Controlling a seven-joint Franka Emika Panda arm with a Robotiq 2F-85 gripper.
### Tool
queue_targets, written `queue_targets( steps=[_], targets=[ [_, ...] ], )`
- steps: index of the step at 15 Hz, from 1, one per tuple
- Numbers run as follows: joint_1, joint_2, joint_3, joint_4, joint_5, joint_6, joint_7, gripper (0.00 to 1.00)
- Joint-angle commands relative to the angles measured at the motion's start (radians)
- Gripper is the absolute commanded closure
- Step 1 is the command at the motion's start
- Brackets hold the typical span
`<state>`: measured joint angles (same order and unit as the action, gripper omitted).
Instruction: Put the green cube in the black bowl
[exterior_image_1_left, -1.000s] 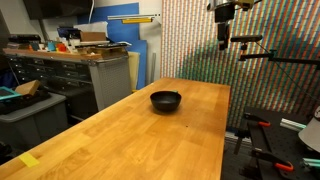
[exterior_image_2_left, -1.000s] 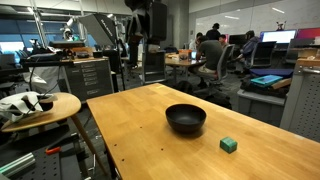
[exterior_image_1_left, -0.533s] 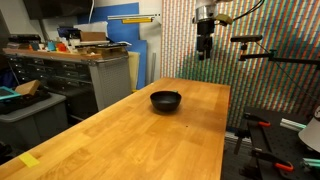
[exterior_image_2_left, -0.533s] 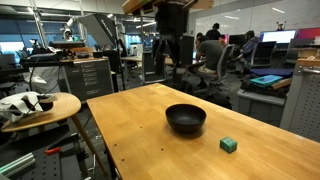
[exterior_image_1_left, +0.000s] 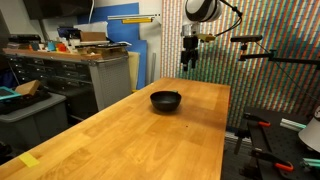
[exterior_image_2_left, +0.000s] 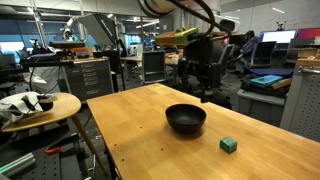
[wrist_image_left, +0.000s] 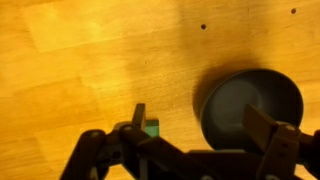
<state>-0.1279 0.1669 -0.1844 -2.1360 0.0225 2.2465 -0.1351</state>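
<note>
Lower now, jaws (spread apart) hover near the empty black bowl (exterior_image_2_left: 186, 119); green cube (exterior_image_2_left: 229, 144) outside.

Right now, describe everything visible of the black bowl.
The black bowl is small, round and fairly deep, black with a slight gloss, and narrows toward its base; its material cannot be told. It stands upright on the wooden tabletop, the only thing touching it. The wrist view shows its dark inside with nothing in it. The green cube lies apart from it on the table, and the gripper hangs in the air above the table, not touching it.
</note>
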Motion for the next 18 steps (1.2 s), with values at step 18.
queue_targets(
  steps=[18],
  targets=[
    [-0.125,0.432,0.064,0.348,0.019,0.196,-0.043,0.00]
  ],
)
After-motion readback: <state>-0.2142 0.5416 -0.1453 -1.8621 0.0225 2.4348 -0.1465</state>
